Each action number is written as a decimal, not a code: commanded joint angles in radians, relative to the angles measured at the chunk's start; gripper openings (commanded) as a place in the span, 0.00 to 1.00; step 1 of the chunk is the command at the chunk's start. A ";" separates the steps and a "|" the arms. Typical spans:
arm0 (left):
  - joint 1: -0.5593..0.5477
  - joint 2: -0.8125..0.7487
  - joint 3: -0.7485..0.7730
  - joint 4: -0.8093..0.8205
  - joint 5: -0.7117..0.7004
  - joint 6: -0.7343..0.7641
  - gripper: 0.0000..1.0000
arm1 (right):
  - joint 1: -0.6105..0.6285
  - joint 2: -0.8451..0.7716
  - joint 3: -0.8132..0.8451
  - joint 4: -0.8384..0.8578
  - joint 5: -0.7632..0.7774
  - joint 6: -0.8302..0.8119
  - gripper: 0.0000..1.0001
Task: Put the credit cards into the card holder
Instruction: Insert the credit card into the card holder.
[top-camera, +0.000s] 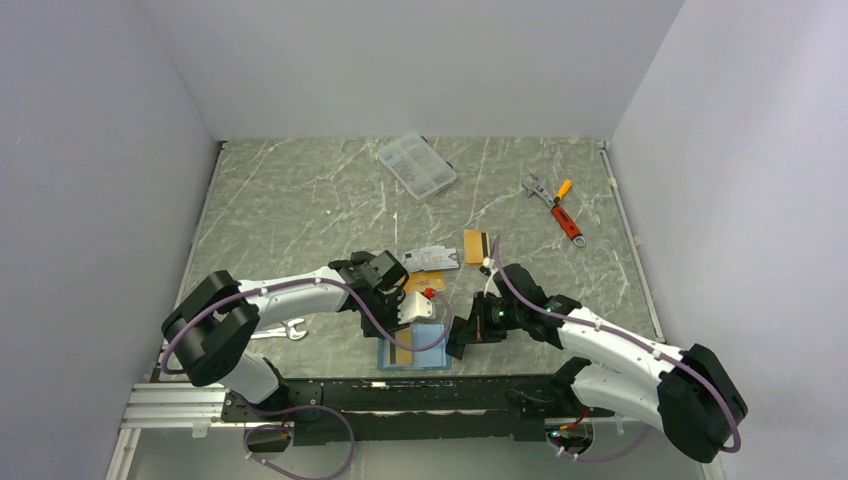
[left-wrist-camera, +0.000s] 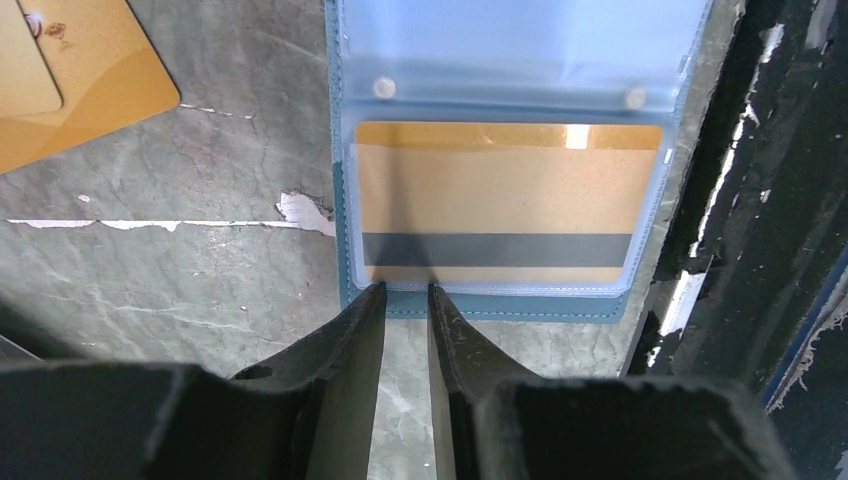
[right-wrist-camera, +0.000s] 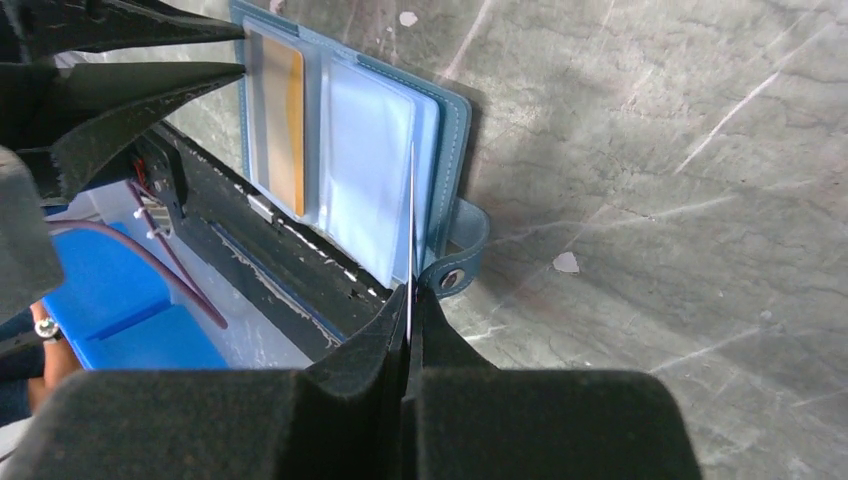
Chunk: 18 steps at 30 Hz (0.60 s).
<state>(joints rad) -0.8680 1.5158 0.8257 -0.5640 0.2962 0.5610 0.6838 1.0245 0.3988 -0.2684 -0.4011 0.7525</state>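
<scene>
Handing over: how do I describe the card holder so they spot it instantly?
Start at the table, middle of its near edge. The card holder lies open there: teal, with clear sleeves, one holding a gold card, unlike the loose cards farther out.

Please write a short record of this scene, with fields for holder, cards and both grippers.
card holder: open flat, near the table front edge
card inside: orange, dark stripe showing
loose cards: several, on table beyond the holder
left gripper: slightly open, empty, at holder's edge
right gripper: shut on dark card, seen edge-on
</scene>
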 joint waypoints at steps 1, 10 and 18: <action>-0.003 -0.014 -0.016 0.024 -0.064 0.006 0.28 | -0.004 -0.049 0.051 -0.045 0.039 -0.016 0.00; -0.009 -0.013 -0.010 0.031 -0.082 -0.004 0.27 | 0.003 0.006 0.008 0.107 -0.030 0.037 0.00; -0.018 -0.010 -0.011 0.031 -0.085 -0.004 0.25 | 0.003 0.016 -0.032 0.134 -0.025 0.045 0.00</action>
<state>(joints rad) -0.8814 1.5154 0.8246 -0.5537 0.2546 0.5568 0.6842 1.0382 0.3866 -0.1925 -0.4141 0.7818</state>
